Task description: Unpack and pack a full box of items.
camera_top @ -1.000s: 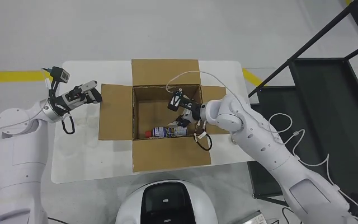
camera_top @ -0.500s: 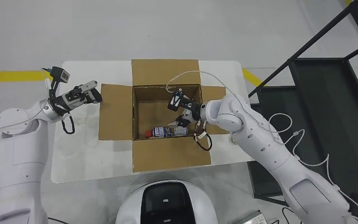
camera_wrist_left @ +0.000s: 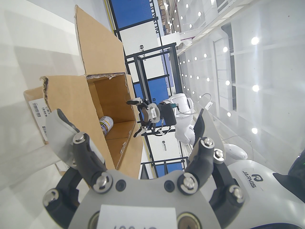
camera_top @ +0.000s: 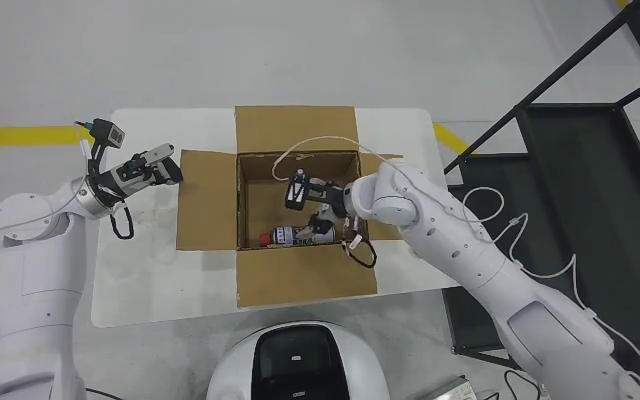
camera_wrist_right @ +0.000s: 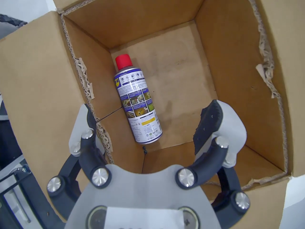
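The box [camera_top: 295, 128] stands open in the middle of the desk [camera_top: 150, 270], all four flaps folded outward, so that an arm can enter from above. On its floor one spray can [camera_wrist_right: 137, 98] lies on its side, close along the wall at 6 o'clock, with the red cap toward 9 o'clock. Nothing else is seen inside, so I judge the unpacking is near its last item.

The right end effector [camera_wrist_right: 146, 108] hangs over the opening, above the can, its fingers spread wide and holding nothing. It looks prepared to descend and take the can across its body. The wall just beside the can may be in the way: one finger has to pass between can and cardboard, and the torn flap edge is near.

The left end effector [camera_top: 172, 166] is at 9 o'clock from the box, above the desk just beyond the flap, also wide open and empty.

A thin white cable [camera_top: 320, 140] from the right arm loops over the 12 o'clock rim. A dark metal rack [camera_top: 560, 200] stands at 3 o'clock, beside the desk.
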